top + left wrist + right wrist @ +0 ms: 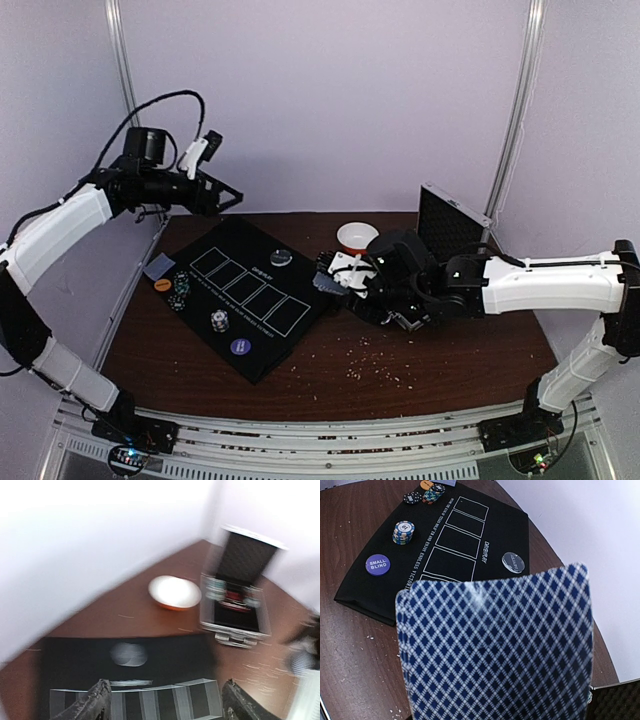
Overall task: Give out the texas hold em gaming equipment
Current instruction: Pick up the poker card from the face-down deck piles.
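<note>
I read the worktop (350, 645) as dark wood grain with a dull sheen. The black mat (465, 545) looks like matt cloth with white printed lines. The playing cards (495, 650) are smooth and catch a pale glare. The purple disc (377, 564) and pale grey disc (513, 561) look like glossy plastic.

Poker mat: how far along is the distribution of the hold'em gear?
Done: chip stacks, the purple disc, orange disc and grey disc sit on or beside the mat, and one card lies beside its left edge. In hand: the right hand holds playing cards at the mat's right side; the left hand hangs open. Left: the outlined boxes hold no cards.
</note>
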{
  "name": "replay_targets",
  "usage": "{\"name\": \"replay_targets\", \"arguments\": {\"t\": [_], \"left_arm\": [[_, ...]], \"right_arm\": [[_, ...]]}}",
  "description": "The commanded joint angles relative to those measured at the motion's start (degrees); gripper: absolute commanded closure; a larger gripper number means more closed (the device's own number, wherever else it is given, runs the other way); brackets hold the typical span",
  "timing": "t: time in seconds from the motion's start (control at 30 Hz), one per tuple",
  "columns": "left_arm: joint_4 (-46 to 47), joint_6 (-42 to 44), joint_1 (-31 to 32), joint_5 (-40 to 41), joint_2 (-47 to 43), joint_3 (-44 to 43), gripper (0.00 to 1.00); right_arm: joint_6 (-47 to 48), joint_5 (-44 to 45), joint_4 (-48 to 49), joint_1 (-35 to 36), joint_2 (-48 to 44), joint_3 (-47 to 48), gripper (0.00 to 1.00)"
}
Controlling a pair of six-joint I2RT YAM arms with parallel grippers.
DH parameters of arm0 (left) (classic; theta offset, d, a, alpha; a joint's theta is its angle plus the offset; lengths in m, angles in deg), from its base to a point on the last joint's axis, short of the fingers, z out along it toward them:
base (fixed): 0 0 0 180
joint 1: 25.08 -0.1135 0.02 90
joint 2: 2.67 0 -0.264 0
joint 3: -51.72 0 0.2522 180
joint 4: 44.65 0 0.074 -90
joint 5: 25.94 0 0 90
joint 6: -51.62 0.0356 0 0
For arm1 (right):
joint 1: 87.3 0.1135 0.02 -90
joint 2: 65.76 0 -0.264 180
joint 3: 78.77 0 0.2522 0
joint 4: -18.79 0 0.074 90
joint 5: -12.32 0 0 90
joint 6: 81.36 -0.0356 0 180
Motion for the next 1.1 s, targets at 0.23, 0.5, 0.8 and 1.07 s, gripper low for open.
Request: {"name": "replay_targets", "arguments": {"t": [0.23, 0.5, 0.8, 1.07], "left_arm": [[19.88, -16.33, 14.59, -21.97, 1.7, 15.45, 0.09], [26.28, -18.24, 17.31, -25.02, 3.9, 17.61, 0.03], [22.93, -17.48, 18.65, -19.5, 6.89, 15.67, 0.21], [17.77, -14.27, 18.55, -17.37, 5.25, 15.52, 0.43]], "right_arm": [[-1.67, 0.05, 6.0, 1.55, 2.42, 3.57, 0.53], [-1.9, -0.04, 6.84, 2.49, 4.44, 5.75, 0.53], [-1.33, -0.16, 6.75, 3.08, 6.64, 7.9, 0.53], [-1.42, 0.64, 6.73, 3.04, 6.24, 6.87, 0.53]]}}
